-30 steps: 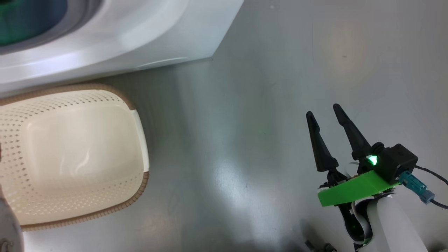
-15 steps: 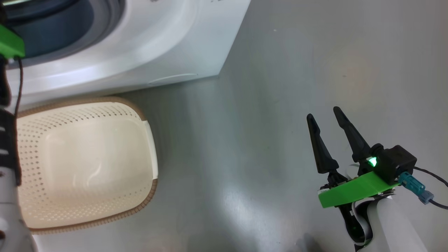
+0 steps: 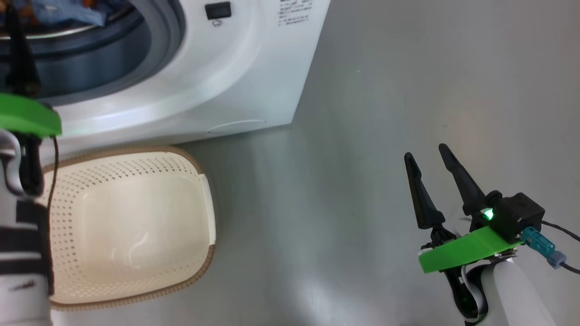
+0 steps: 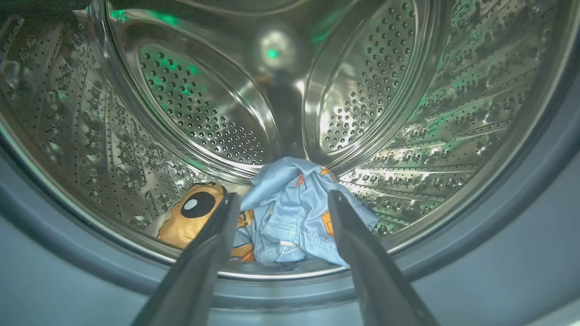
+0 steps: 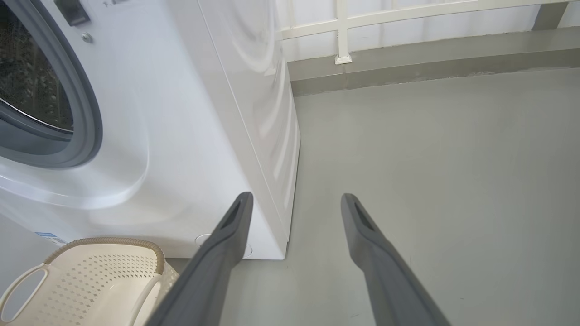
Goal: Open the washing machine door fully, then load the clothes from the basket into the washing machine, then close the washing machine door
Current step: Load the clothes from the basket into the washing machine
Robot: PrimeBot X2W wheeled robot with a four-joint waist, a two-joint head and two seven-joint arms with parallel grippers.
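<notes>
The white washing machine (image 3: pixel 235 68) stands with its mouth uncovered; its door is out of view. The light-blue clothes (image 4: pixel 294 213) with orange bears lie at the bottom front of the steel drum (image 4: pixel 190 99), and a corner of them (image 3: pixel 68 11) is visible from the head view. My left gripper (image 4: pixel 281 195) is open at the drum's mouth, its fingers apart in front of the clothes and holding nothing. The cream basket (image 3: pixel 136 290) sits on the floor before the machine with nothing in it. My right gripper (image 3: pixel 428 154) hangs open over the bare floor, far right of the basket.
Grey floor (image 3: pixel 362 113) stretches to the right of the machine. In the right wrist view a low wall ledge with a white railing (image 5: pixel 344 31) runs behind the floor. The grey-blue gasket (image 4: pixel 498 235) rings the drum mouth.
The head camera has tilted, bringing the machine's mouth into view. My left arm has come into the picture at the left, up at the drum opening. The right gripper has risen a little.
</notes>
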